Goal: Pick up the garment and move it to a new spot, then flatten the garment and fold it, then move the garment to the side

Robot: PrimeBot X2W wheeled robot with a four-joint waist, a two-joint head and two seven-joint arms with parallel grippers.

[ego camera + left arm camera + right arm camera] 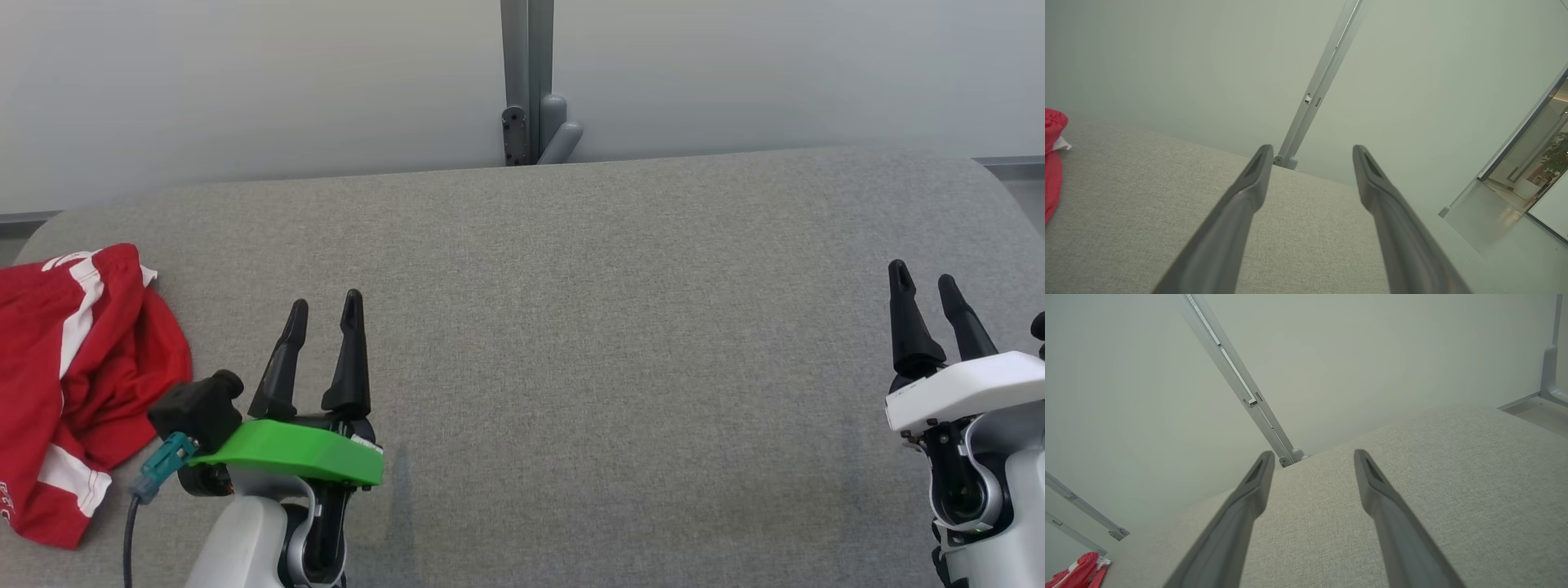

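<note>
Grey cloth surface (620, 343), crumpled red garment (82, 367) left

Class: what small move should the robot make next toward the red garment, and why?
Probably swing the left gripper leftward over the red garment. It lies crumpled, untouched, at the grey surface's left edge; both grippers stand open and empty, the left far nearer than the right gripper.

Grey fabric tabletop (620, 343) w/ rounded far corners; pale frosted wall panels (245, 82) behind, split by grey metal post (526, 73); potted plant (1559, 157) beyond glass partition; soft, even light.
</note>
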